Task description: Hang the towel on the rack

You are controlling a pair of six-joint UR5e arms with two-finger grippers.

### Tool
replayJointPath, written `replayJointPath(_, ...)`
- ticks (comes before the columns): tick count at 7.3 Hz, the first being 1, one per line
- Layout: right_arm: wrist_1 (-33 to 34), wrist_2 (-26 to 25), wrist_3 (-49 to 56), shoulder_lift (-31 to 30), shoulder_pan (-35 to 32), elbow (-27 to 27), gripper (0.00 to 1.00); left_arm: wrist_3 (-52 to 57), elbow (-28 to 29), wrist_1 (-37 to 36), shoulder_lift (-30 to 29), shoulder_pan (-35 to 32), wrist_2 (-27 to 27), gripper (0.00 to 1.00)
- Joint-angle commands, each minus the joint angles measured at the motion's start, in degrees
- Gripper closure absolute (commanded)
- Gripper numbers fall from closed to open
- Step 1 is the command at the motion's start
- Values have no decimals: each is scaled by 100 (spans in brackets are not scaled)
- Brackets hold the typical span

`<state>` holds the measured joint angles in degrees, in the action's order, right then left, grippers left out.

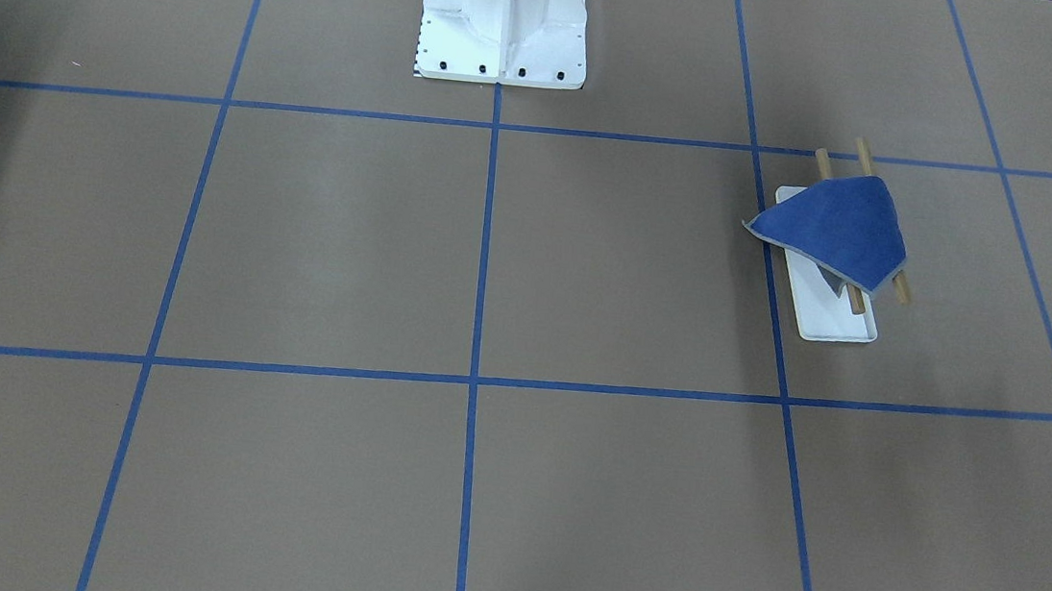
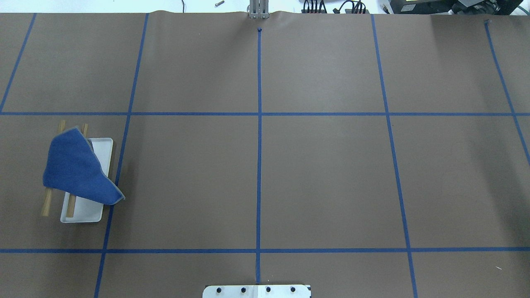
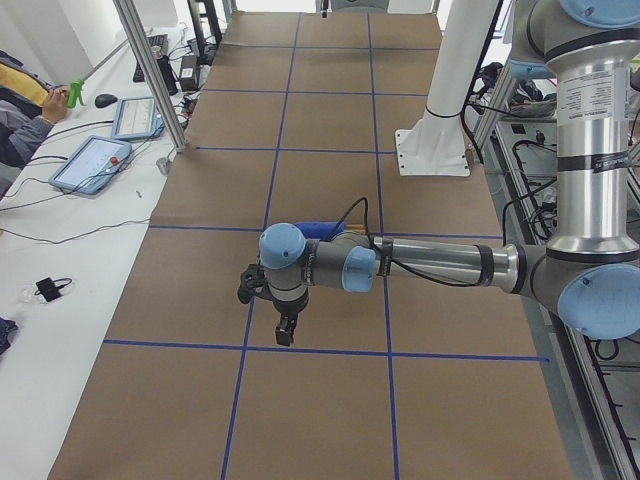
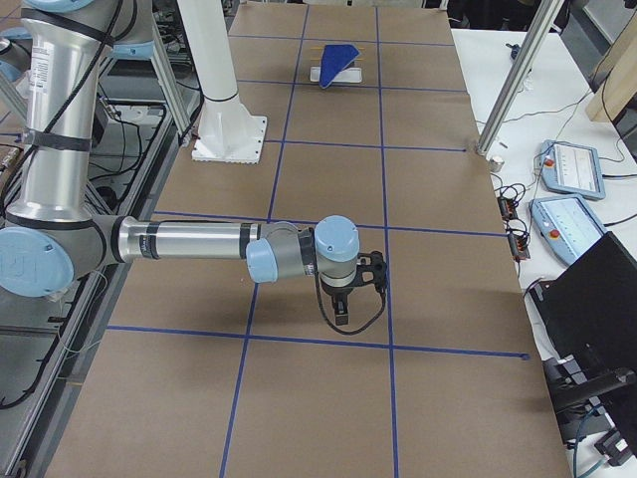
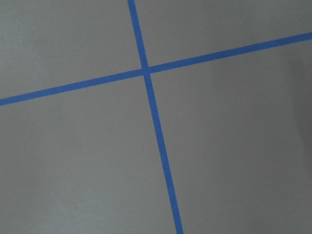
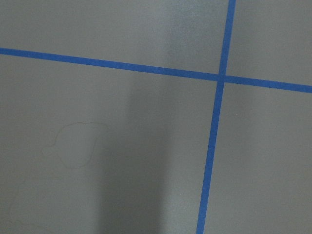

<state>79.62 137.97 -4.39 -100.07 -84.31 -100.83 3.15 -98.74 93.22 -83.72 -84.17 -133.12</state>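
The royal blue towel (image 1: 836, 229) lies draped over the two wooden dowel bars of the rack (image 1: 832, 320), one corner hanging past the white base tray. In the overhead view the towel (image 2: 76, 167) and rack (image 2: 89, 211) sit at the left. They show small at the far end in the right side view (image 4: 338, 55). My left gripper (image 3: 284, 335) hangs over bare table, away from the rack; I cannot tell if it is open. My right gripper (image 4: 341, 317) hangs over the table's other end; I cannot tell its state. Both wrist views show only paper and tape.
The large white bolted pedestal (image 1: 504, 23) stands at the robot's side of the table. Blue tape lines grid the brown paper. A side bench holds tablets (image 3: 95, 160) and cables, with a metal post (image 4: 518, 80) at the table's edge. A person's arm (image 3: 25, 125) rests there.
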Motion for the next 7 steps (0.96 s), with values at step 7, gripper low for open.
replayJointPath(7, 2435, -7, 0, 1191, 126, -24, 0, -715, -75, 205, 102, -3, -370, 2)
